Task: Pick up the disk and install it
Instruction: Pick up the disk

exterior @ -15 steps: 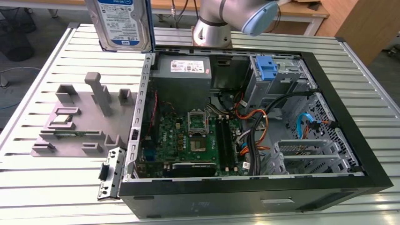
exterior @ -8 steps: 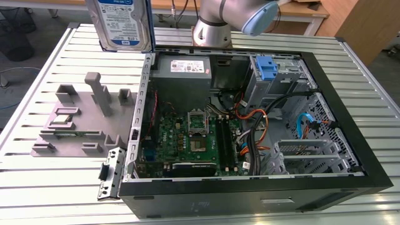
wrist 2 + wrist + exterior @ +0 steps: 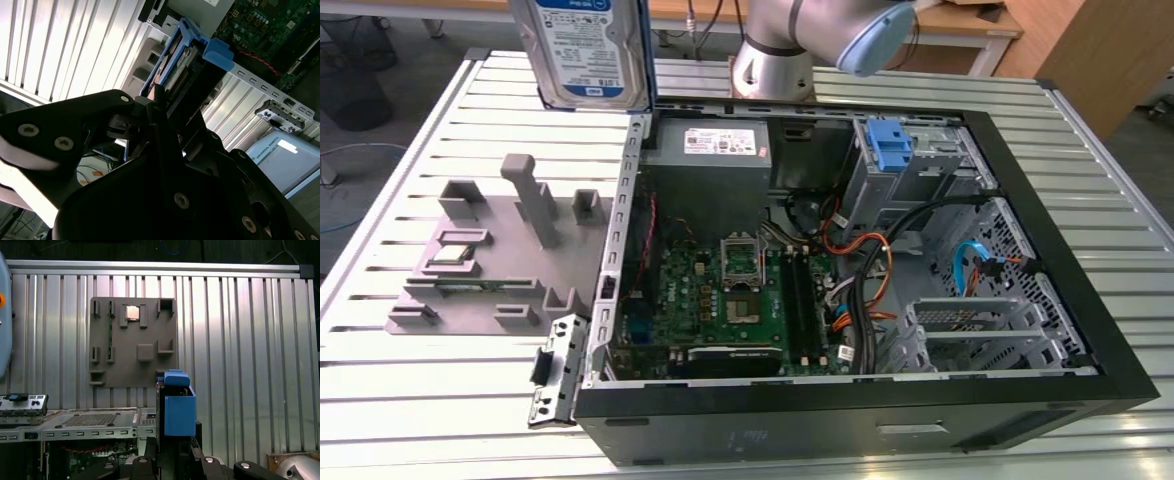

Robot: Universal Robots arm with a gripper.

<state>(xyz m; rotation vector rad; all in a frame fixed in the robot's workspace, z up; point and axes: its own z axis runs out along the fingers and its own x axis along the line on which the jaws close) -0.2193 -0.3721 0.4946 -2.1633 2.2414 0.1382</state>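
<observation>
Black computer case [image 3: 854, 430], its side open, is lying closest on the slatted metal desk [image 3: 454, 400] in the exterior view. Past the case's far corner, on the exterior view's left, the disk [image 3: 587, 50] is hanging upright in the air, well above the grey holder [image 3: 454, 300]. In the second wrist view, the gripper [image 3: 161, 97] is pinching the disk's end between its black fingers. In the first wrist view, the disk's blue rail is sticking out from the gripper.

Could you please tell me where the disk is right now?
The disk is held upright in the gripper, raised at the exterior view's upper left, above the grey parts holder and beside the open computer case.
</observation>
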